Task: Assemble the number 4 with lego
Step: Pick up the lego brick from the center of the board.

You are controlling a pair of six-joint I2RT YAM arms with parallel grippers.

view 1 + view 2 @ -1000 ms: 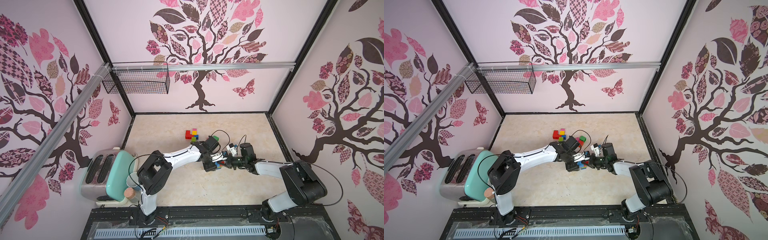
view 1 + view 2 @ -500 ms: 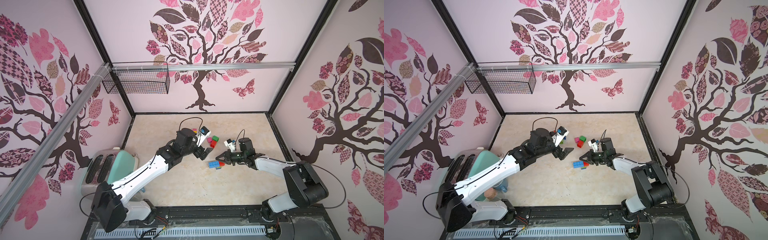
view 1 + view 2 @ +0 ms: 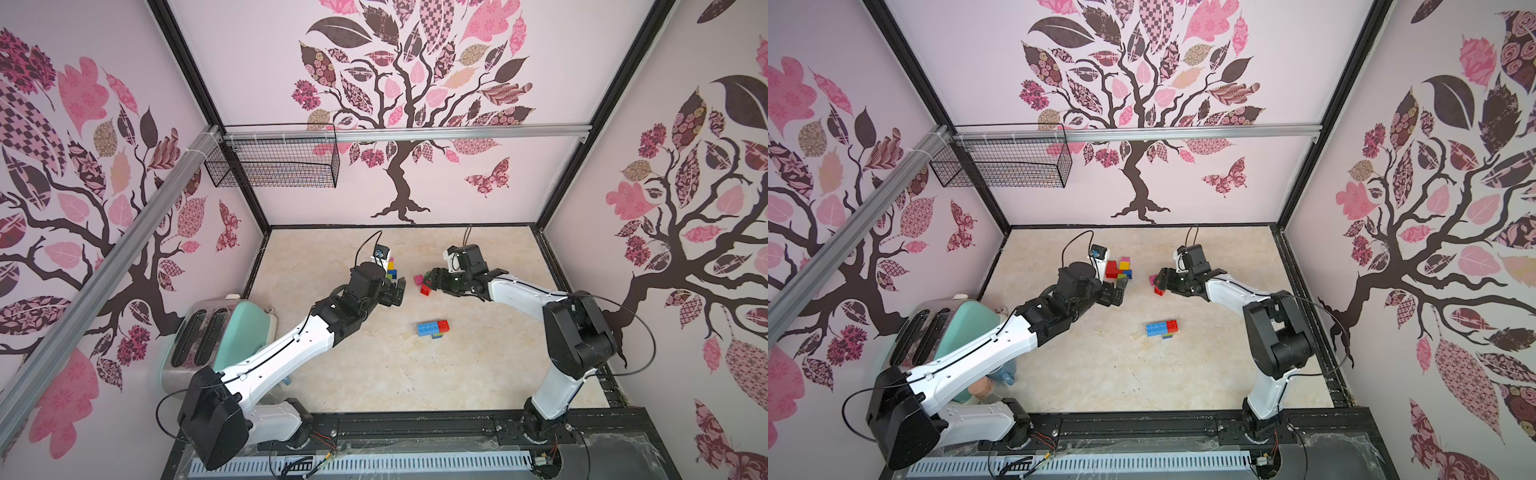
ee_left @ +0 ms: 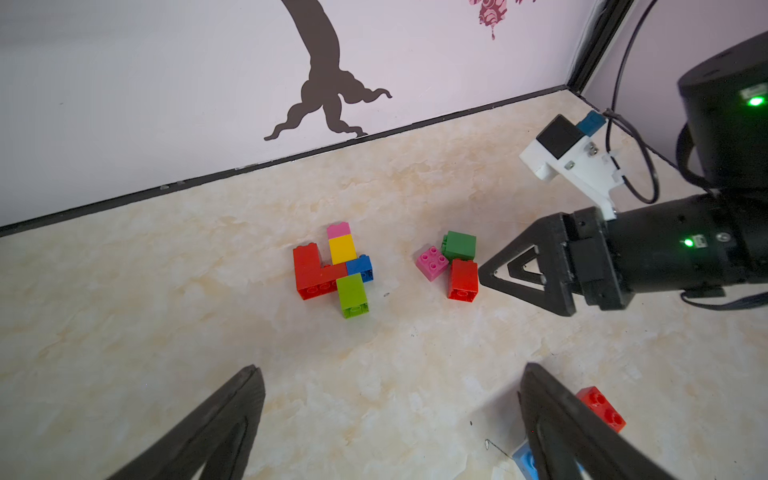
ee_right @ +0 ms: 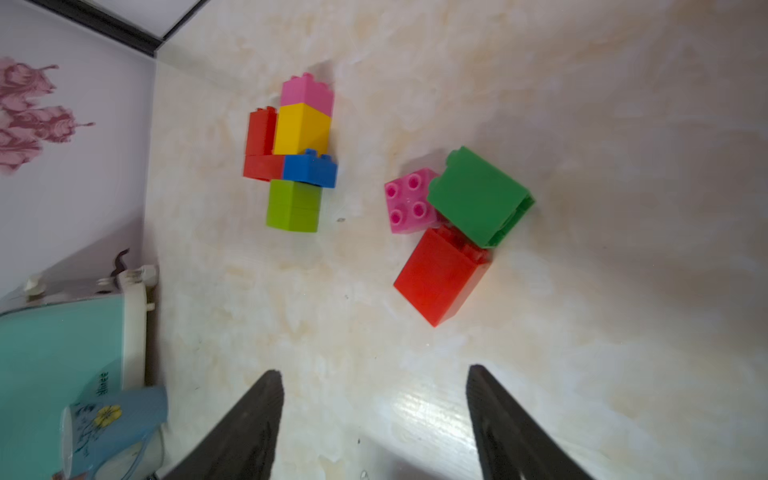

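One red brick (image 5: 440, 276) lies just ahead of the right gripper (image 5: 373, 370), jaws spread and empty, its long axis slanted to them; the left gripper (image 4: 390, 366), likewise spread, sits farther off.

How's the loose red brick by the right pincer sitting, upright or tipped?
Tipped: the loose red brick lies on its side, studs pointing sideways at the green brick.

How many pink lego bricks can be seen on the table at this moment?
2. The joined pink brick caps the yellow brick in the assembled piece; the loose pink brick lies studs up beside the green brick. Others may be hidden.
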